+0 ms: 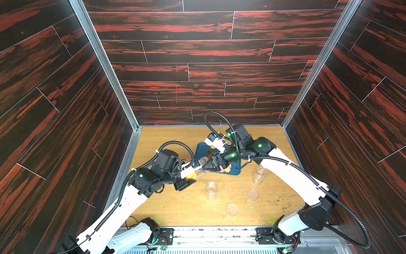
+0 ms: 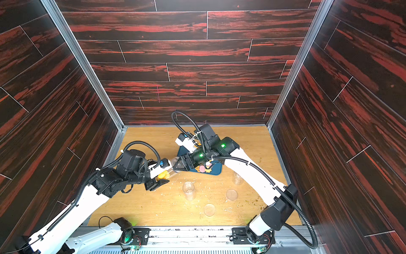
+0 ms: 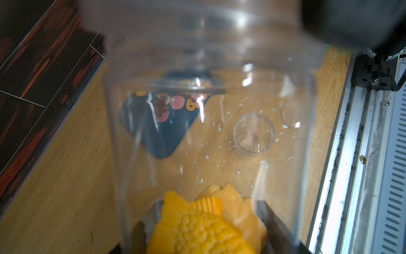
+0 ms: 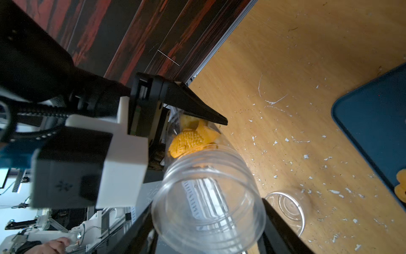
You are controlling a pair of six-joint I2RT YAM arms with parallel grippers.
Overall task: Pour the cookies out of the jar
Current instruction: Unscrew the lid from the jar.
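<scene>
Top views: crumb-strewn wooden surface (image 1: 175, 209) carries a blue tray (image 1: 202, 151) with loose cookies (image 2: 203, 169) on it. By the tray's edge the left hand (image 3: 208, 202) is closed on the base of the clear jar (image 4: 211, 167) and the right hand (image 4: 208, 220) grips the clear lid on its mouth end. The jar is tilted, lid end up, with yellow fish-shaped cookies (image 3: 197, 226) lodged at its base end. Risk, as judged: tilting from here with the lid off may spill them past the tray onto the surface, or the lid may block the mouth; whether the mouth is over the tray is hidden under the right hand, and the cookie count is unclear.
</scene>
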